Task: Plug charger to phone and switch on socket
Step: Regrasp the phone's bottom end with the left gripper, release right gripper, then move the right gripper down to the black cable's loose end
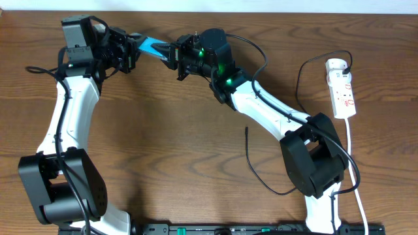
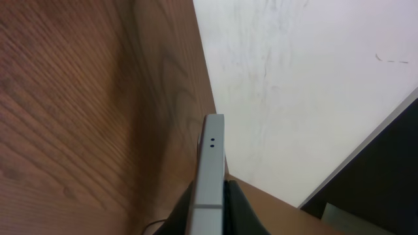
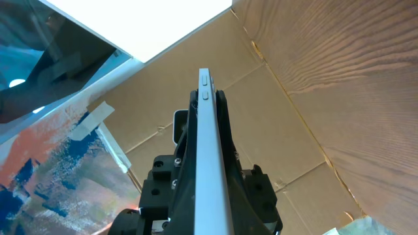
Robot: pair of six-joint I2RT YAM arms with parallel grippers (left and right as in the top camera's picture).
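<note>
Both my arms are on the phone (image 1: 153,47) right now, up by the far edge of the table (image 1: 163,130), a bit left of the middle. My left end effector (image 1: 135,49) is clamped on one end and my right end effector (image 1: 173,56) is clamped on the other, so the phone bridges the two.

From overhead only a sliver of it shows: a bright cyan-blue face, tilted, with a lighter patch. Any writing on the screen is too small to read. In the left wrist view the phone (image 2: 210,176) is edge-on, a thin silver-grey rim with two tiny dark dots near the top, squeezed between my dark fingers (image 2: 245,212). The right wrist view shows the same edge-on look (image 3: 210,163), with two small side buttons near the tip and black pads (image 3: 248,189) on either side.

The charger (image 1: 255,166) is a thin black cable lying on the table near the middle, curling toward the near edge. Its plug tip (image 1: 246,130) is loose, well apart from the phone.

The socket (image 1: 341,88) is a narrow white power strip near the far right corner, with red marks I can't read and a white cord (image 1: 353,170) running toward the near edge.
</note>
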